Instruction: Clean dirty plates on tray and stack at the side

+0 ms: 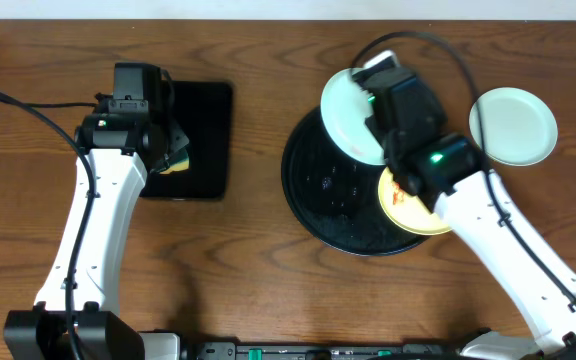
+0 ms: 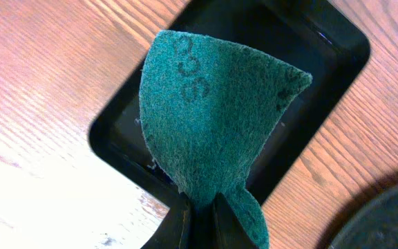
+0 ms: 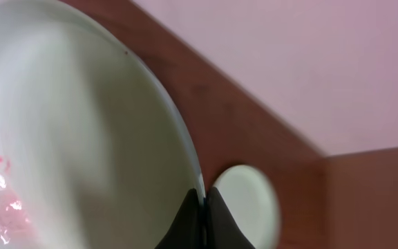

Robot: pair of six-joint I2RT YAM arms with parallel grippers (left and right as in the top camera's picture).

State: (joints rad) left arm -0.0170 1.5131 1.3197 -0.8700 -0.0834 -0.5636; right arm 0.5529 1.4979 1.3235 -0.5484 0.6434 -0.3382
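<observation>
- My left end effector (image 2: 200, 211) is clamped on a green scouring pad (image 2: 213, 111); the fingers pinch its lower corner and the rest fans out above them.
- The pad hangs over a small rectangular black tray (image 2: 323, 41), which lies on the table (image 1: 268, 280) on the left side.
- My right end effector (image 3: 202, 207) is closed on the rim of a mint plate (image 3: 81, 138).
- In the overhead view I see that plate over the far left edge of the round tray (image 1: 313, 190), partly past its rim.
- It looks tilted, and I cannot tell whether its lower edge touches the tray.
- The right wrist view shows a red-orange smear (image 3: 5, 207) on the held plate's face, low on the left.
- The yellow plate (image 1: 408, 212) lies in the round tray at its right side, partly under my right arm, with red-orange marks on it.
- The second mint plate (image 1: 513, 125) sits flat on the table just right of the round tray and looks clean from above.
</observation>
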